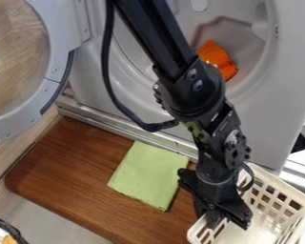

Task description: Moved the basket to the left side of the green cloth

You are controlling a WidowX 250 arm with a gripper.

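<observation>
The black gripper [215,214] hangs at the lower right, over the left wall of the white basket. It overlaps that wall, and whether it holds the rim is unclear. The slotted plastic basket [285,188] stands in the lower right corner, its lower part cut off by the view's edge. A folded light green cloth [148,175] lies flat on the brown wooden board, to the left of the gripper and basket.
Behind stands a grey front-loading drum machine [263,119] with an orange cloth [217,59] inside. Its round door [50,71] is swung out at upper left. The wooden board [72,167] extends left of the green cloth. A dark-rimmed object [12,229] sits at bottom left.
</observation>
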